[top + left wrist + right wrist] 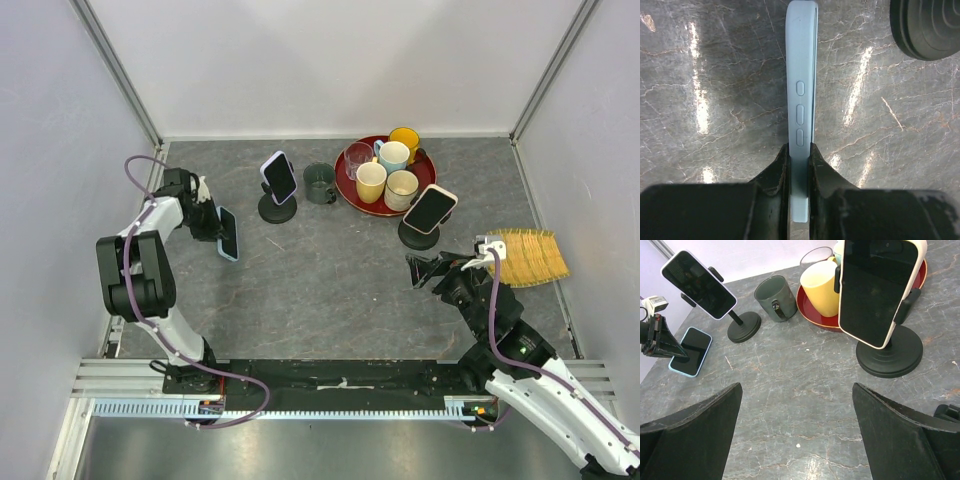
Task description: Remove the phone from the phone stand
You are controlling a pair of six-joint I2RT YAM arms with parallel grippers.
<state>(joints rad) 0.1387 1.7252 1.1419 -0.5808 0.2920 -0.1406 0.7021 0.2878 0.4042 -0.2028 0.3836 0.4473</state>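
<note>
A phone in a light blue case (228, 233) is at the left of the table, pinched by its near end in my shut left gripper (213, 225). The left wrist view shows it edge-on (801, 90) between the fingers (777, 175). From the right wrist view it (690, 351) sits low over the table; I cannot tell whether it touches. A second phone (279, 176) is clamped on a black phone stand (277, 210). A third phone (431, 208) sits on another stand (412, 237). My right gripper (425, 272) is open, in front of that stand, holding nothing.
A red tray (345, 190) with several mugs and a glass stands at the back centre. A dark green mug (320, 184) sits beside it. A yellow woven mat (528, 257) lies at the right. White walls close in the back and both sides.
</note>
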